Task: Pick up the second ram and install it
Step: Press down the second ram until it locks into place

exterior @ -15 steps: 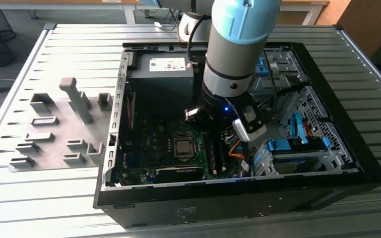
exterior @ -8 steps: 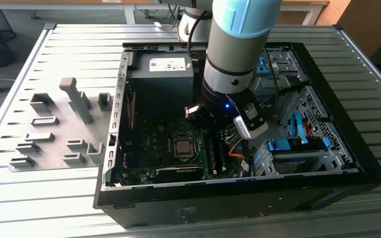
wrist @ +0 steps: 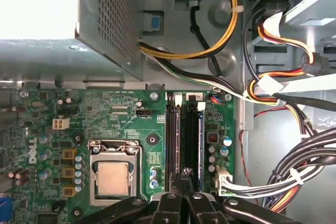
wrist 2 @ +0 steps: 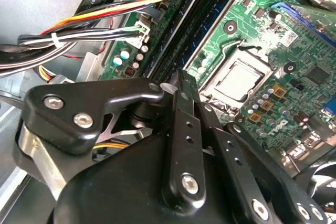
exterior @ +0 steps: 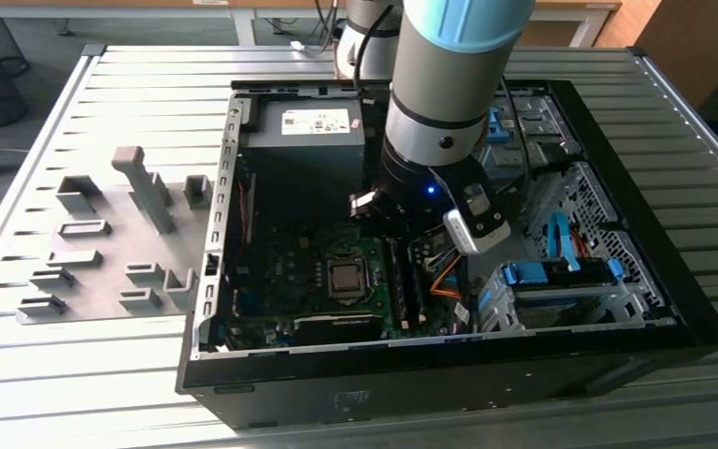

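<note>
An open computer case (exterior: 658, 309) lies on a slatted metal surface (exterior: 122, 365), with grey plastic blocks (exterior: 109, 243) on the surface toward the exterior view's left of the case. The robot arm (exterior: 447, 84) reaches down into the case, over the green main board (exterior: 296, 281).

In both wrist views the claw (wrist: 185, 174) (wrist 2: 181, 80) sits directly above the memory slots (wrist: 185, 129), beside the silver processor (wrist: 112, 178) in its socket. Its two black fingers (wrist 2: 186, 129) are pressed close together with almost no gap between them, clenched. Whether a thin board is pinched between the tips cannot be told.

The second ram (wrist: 192, 135) appears as a long dark stick standing on edge in the slots, just under the fingertips; another stick (wrist: 174, 132) stands in the slot beside it. White latches (wrist: 195, 97) close the far ends of the slots.

Bundles of coloured cables (wrist: 283, 87) run along the case wall next to the slots, and a grey power supply box (exterior: 303, 140) fills the far corner of the case.
</note>
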Controlling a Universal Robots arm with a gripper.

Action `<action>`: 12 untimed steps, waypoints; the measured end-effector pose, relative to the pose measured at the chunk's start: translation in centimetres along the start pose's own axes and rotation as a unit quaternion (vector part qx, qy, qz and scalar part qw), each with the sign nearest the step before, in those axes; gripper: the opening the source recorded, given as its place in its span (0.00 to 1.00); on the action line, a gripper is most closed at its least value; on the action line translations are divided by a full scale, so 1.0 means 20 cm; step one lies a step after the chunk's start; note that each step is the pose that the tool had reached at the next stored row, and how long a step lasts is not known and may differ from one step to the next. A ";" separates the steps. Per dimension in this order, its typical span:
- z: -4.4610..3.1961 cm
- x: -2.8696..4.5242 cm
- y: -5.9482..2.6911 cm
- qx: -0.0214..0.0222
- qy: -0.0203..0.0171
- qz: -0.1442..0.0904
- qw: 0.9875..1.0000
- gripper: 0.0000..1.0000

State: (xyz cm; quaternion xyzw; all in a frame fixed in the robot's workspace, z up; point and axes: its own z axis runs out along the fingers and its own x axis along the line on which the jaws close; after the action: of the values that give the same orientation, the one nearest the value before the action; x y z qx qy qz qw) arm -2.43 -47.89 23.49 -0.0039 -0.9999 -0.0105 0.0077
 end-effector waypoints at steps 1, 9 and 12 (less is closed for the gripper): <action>-0.001 0.000 0.000 0.000 0.000 0.000 1.000 0.11; 0.028 0.000 -0.001 0.000 0.000 0.000 1.000 0.11; 0.051 -0.001 -0.001 0.000 0.000 0.000 1.000 0.11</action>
State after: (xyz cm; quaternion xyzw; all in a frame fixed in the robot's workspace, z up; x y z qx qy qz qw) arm -2.43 -47.89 22.46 -0.0039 -0.9999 -0.0105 0.0078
